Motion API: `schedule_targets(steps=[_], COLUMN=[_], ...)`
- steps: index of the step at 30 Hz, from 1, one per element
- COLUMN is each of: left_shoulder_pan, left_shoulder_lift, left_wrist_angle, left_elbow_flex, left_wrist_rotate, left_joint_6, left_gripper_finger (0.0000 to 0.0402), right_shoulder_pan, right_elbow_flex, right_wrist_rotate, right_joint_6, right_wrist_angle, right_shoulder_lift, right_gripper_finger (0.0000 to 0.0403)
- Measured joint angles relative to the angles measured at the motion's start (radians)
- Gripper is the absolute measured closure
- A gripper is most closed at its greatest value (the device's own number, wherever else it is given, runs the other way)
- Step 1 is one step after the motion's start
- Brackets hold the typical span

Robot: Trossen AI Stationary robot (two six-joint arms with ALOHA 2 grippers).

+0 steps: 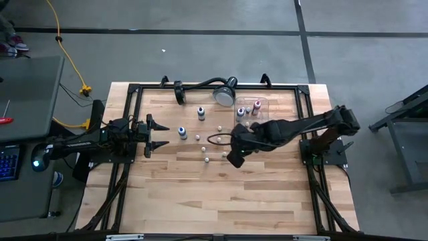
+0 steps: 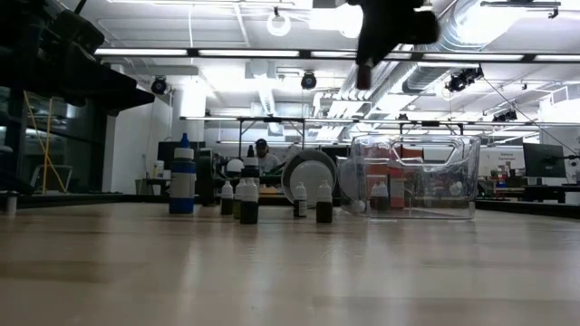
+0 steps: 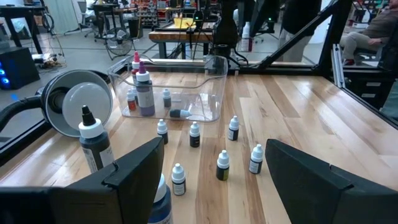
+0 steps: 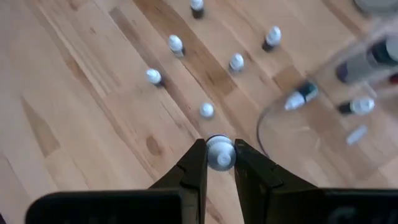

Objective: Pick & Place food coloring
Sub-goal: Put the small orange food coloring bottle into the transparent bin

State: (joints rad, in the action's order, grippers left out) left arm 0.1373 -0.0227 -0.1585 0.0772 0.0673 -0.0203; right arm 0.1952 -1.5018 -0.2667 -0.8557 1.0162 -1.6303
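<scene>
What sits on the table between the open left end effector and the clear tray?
Several small dropper bottles stand between the left end effector and the tray, seen in the left wrist view.

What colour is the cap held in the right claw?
White; the cap shows best in the right wrist view.

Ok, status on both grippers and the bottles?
Right gripper shut on a small white-capped bottle, lifted above the table. Left gripper open, waiting at left edge. Several bottles already in the clear tray, more loose on the table. Nothing blocking.

No readable text, label, brand, number or sign anywhere; bottle labels beside the clear tray (image 3: 211,87) too small to read.
</scene>
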Motion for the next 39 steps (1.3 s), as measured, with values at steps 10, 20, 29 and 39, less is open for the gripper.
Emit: schedule_targets(steps=[10, 20, 29, 39], left_shoulder_pan=[0.000, 0.000, 0.000, 0.000], left_shoulder_lift=[0.000, 0.000, 0.000, 0.000], left_wrist_angle=[0.000, 0.000, 0.000, 0.000], left_elbow_flex=[0.000, 0.000, 0.000, 0.000], left_wrist_rotate=[0.000, 0.000, 0.000, 0.000], left_joint_6=[0.000, 0.000, 0.000, 0.000], left_gripper_finger=[0.0124, 0.0124, 0.0124, 0.0124], right_shoulder_pan=[-0.047, -0.214, -0.376, -0.483], right_elbow_flex=[0.098, 0.101, 0.428, 0.600], right_wrist_rotate=[-0.077, -0.129, -0.024, 0.013], right_joint_6=[-0.108, 0.019, 0.053, 0.145], right_wrist_angle=[0.089, 0.227, -0.101, -0.284], right_shoulder_lift=[0.135, 0.210, 0.330, 0.321], right_gripper_finger=[0.0352, 0.0352, 0.0352, 0.0352])
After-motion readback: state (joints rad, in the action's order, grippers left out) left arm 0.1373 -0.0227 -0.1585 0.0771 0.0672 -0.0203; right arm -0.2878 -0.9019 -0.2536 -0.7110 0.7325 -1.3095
